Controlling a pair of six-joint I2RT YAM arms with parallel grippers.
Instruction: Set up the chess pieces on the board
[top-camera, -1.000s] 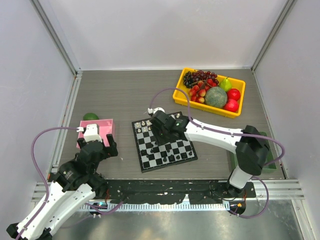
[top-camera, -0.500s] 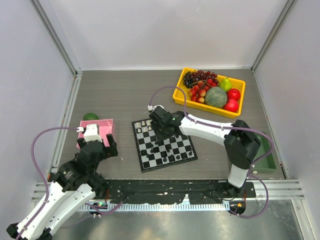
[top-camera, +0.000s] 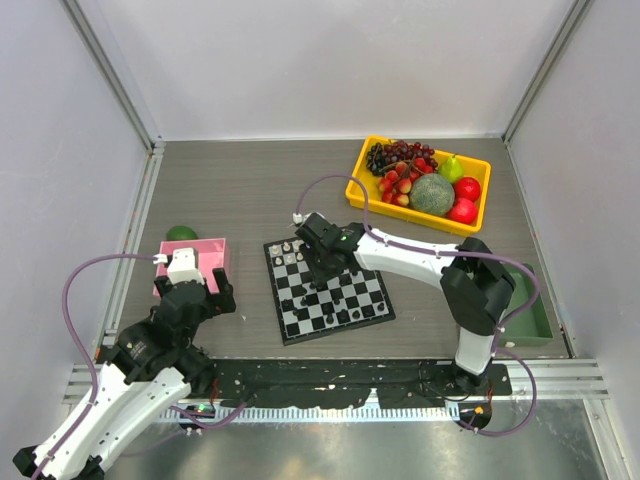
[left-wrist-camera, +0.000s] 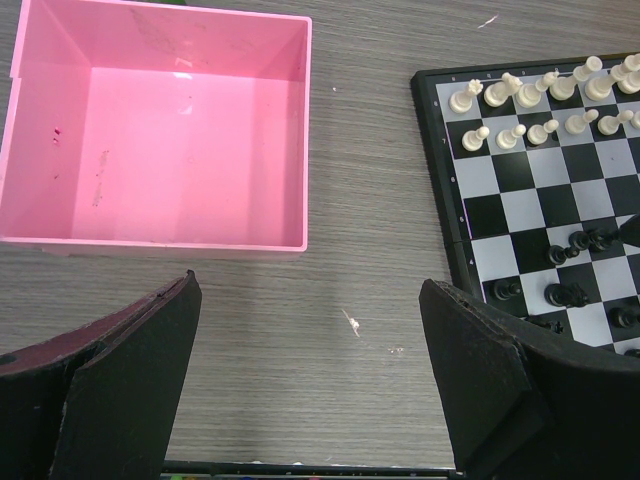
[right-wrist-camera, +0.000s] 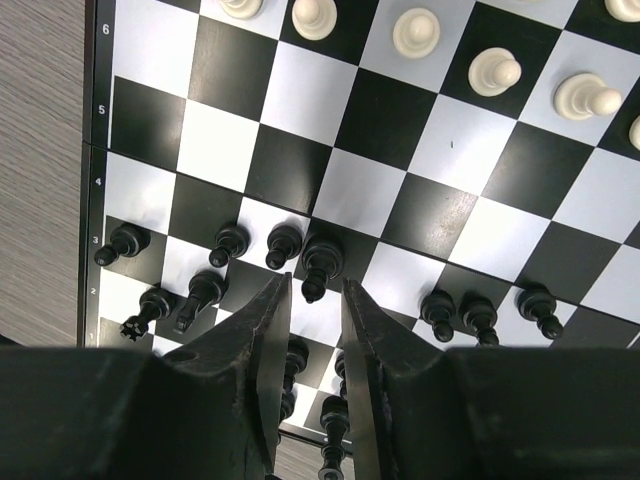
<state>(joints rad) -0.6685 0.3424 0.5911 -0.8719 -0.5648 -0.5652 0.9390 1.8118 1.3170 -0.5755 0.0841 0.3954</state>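
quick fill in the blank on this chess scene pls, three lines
The right gripper is poised over the ____ chess pieces. The left gripper stands open near the ____ tray. The fruit lies in a ____ bin.
Missing words: black; pink; yellow.

The grey wood-grain table carries 5 things: a chessboard in the middle, a pink tray and a green fruit on the left, and a yellow bin and a green bin on the right.
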